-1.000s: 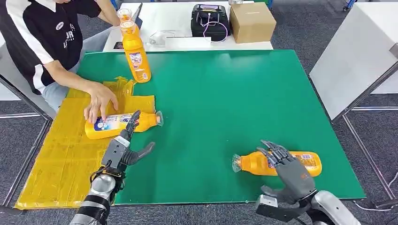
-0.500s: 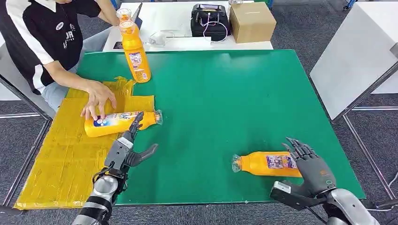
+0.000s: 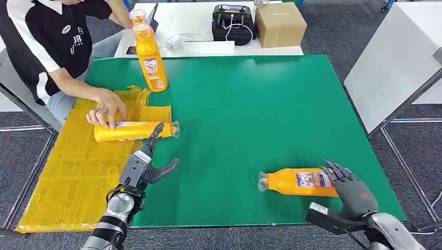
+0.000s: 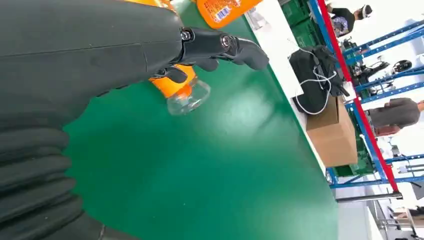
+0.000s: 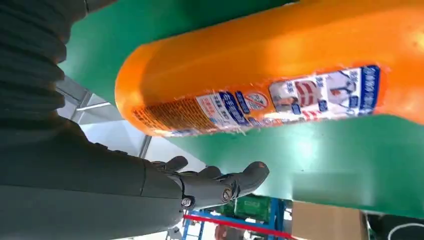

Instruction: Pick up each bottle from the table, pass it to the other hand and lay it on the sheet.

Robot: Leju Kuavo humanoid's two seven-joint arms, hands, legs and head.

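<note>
Four bottles, all orange
near bottle (image 3: 302,182): lying on its side on the green table (image 3: 250,114), near the front edge on the right; clear cap pointing left, label facing up
sheet bottle (image 3: 133,130): lying on its side on the yellow sheet (image 3: 68,172), cap end reaching past the sheet's right edge onto the green
upright bottles (image 3: 151,60): two, one behind the other, standing at the table's far left, just beyond the sheet's crumpled top corner
right hand (image 3: 350,190): at the base end of the near bottle, fingers spread, holding nothing; fingertips right at the bottle's base, contact can't be confirmed; right wrist view shows the bottle (image 5: 280,70) apart from the extended fingers (image 5: 225,184)
left hand (image 3: 146,164): fingers apart, thumb out to the side, holding nothing; fingertips above the sheet bottle near its neck; left wrist view shows dark fingers (image 4: 220,45) extended over the clear cap end
person's hand (image 3: 107,108): resting on the base end of the sheet bottle
back table: black case (image 3: 233,23) with cables and a cardboard box (image 3: 280,24)
</note>
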